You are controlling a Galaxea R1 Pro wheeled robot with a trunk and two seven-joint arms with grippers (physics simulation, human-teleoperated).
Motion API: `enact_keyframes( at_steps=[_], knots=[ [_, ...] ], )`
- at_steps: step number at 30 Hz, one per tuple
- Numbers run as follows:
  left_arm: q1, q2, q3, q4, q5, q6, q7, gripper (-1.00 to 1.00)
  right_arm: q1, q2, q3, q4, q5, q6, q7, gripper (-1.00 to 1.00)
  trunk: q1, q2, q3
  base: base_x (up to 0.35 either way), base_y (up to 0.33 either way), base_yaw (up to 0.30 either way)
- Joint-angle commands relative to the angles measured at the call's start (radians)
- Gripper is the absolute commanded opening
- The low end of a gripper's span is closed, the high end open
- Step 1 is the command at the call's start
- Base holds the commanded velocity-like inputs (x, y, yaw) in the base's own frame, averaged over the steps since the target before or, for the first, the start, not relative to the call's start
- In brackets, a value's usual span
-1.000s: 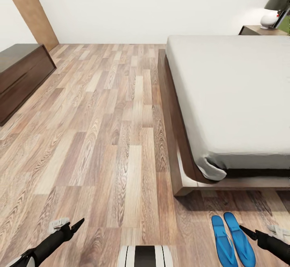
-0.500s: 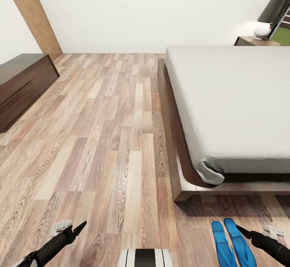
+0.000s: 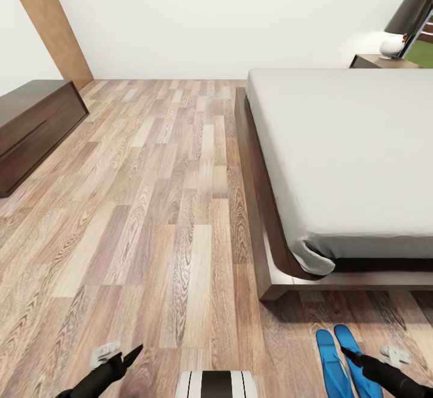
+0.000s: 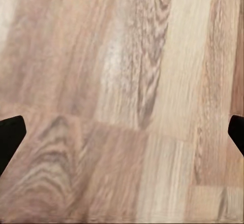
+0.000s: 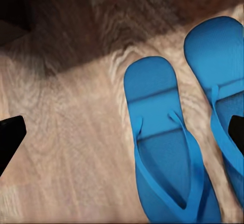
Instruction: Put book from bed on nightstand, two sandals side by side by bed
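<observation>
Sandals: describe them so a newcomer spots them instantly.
Find the wide bed with the pale mattress. On the wood-plank floor just past its foot-end corner lie the sandals, side by side. They are bright blue flip-flops, the only blue things around.

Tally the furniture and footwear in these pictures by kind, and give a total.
Bright blue flip-flop sandals: 2
Wide dark-framed bed with pale grey mattress: 1
Dark brown wooden nightstand: 1
Black-shaded white-based lamp: 1
Low dark brown cabinet: 1
Total: 6

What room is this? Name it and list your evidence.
A bedroom, most likely: a low bed with a bare mattress, a nightstand holding a lamp, and blue sandals on the plank floor.
</observation>
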Motion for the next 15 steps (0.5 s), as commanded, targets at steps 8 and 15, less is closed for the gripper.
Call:
enact_keyframes(
  at_steps=[8,15],
  knots=[
    [0.012,-0.005,0.009,0.027,-0.011,-0.004,0.040,1.00,-0.001,0.045,-0.001,0.047,-0.003,-0.042,0.005,1.00,0.000,0.000,-0.001,0.000,0.000,0.000],
    [0.013,-0.005,0.009,0.029,-0.011,-0.004,0.053,1.00,-0.001,0.052,-0.001,0.070,-0.003,-0.052,0.003,1.00,0.000,0.000,-0.001,0.000,0.000,0.000]
  ],
)
